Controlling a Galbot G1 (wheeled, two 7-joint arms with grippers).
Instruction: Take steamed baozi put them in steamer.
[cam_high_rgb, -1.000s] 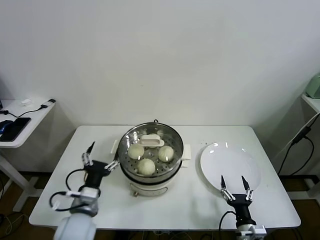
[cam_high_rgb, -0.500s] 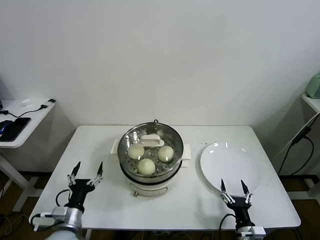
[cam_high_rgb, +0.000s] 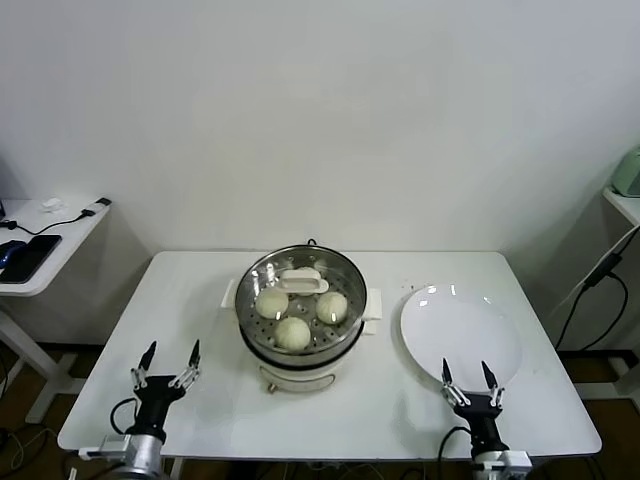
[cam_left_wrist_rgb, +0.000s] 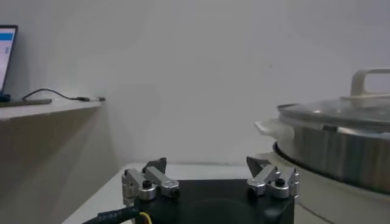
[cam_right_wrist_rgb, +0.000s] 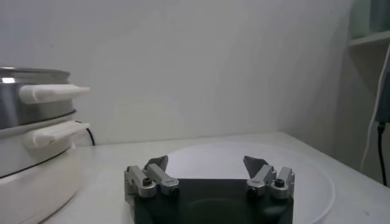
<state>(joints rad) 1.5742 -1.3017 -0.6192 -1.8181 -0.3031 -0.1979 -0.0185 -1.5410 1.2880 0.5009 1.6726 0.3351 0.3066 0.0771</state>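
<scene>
We are recording the steamer (cam_high_rgb: 300, 318), a round shiny steel pot with a perforated basket floor, sitting upright on a white electric base with white side handles at the middle of the table. We are counting three steamed baozi inside it under a glass lid: one smooth cream-white dome at the robot's left (cam_high_rgb: 271, 303), one at its right (cam_high_rgb: 332, 306), and one nearest the robot (cam_high_rgb: 293, 333), all lying close together on the basket floor.
</scene>
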